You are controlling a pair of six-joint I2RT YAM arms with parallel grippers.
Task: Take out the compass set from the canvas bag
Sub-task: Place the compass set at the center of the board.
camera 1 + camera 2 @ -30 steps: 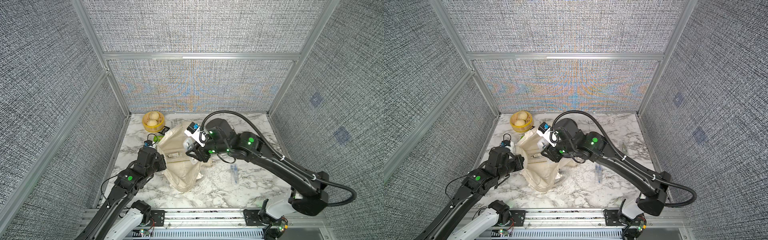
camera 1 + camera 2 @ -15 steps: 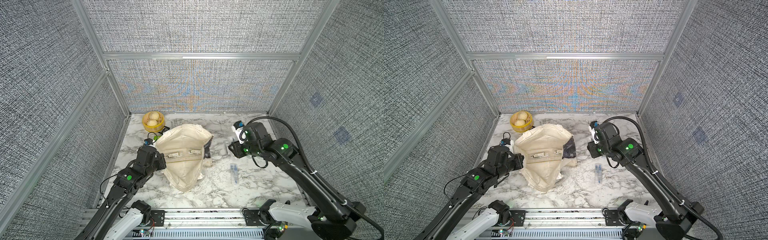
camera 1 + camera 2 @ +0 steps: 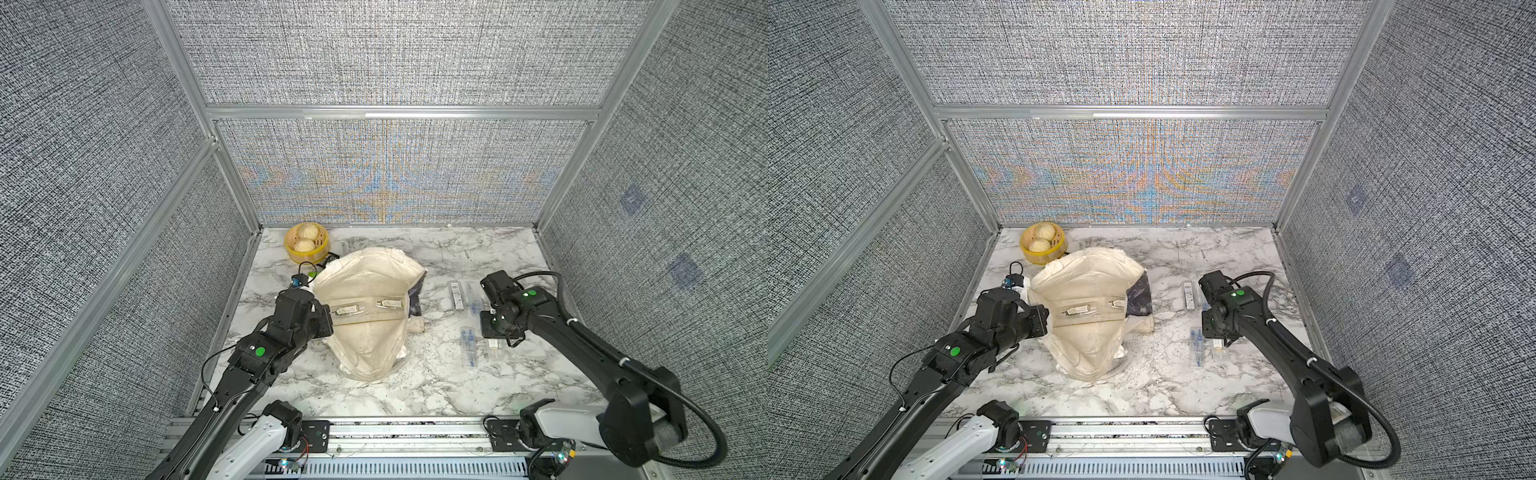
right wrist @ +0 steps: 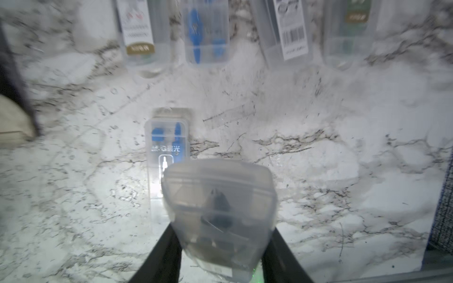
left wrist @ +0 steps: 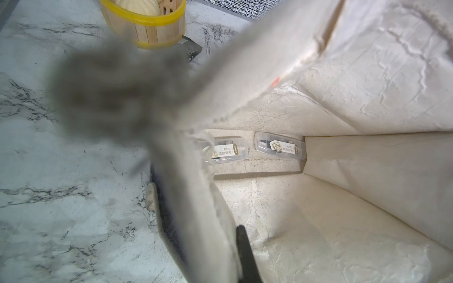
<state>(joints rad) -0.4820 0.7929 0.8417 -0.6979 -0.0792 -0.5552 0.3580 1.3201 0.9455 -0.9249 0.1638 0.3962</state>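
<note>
The cream canvas bag (image 3: 365, 332) (image 3: 1088, 340) lies mouth-up at the table's middle, showing its lining (image 5: 343, 220). My left gripper (image 3: 328, 320) (image 5: 228, 259) is shut on the bag's left rim, which hides one finger. Two clear compass set cases (image 5: 228, 150) (image 5: 279, 145) lie at the bag's bottom. My right gripper (image 3: 496, 343) (image 4: 220, 252) is out of the bag at the right, low over the marble. It is shut on another clear compass set case (image 4: 219, 210) with a dark compass inside.
Several clear cases lie on the marble by the right gripper: a blue-compass one (image 3: 468, 345) (image 4: 168, 144) and a barcode one (image 3: 456, 296). A yellow basket (image 3: 306, 247) with buns stands at the back left, with a dark packet (image 5: 191, 51) beside it.
My right gripper has left the bag's mouth, carrying the clear case, and has swung right and down toward the marble. The left gripper has kept its hold on the rim.
</note>
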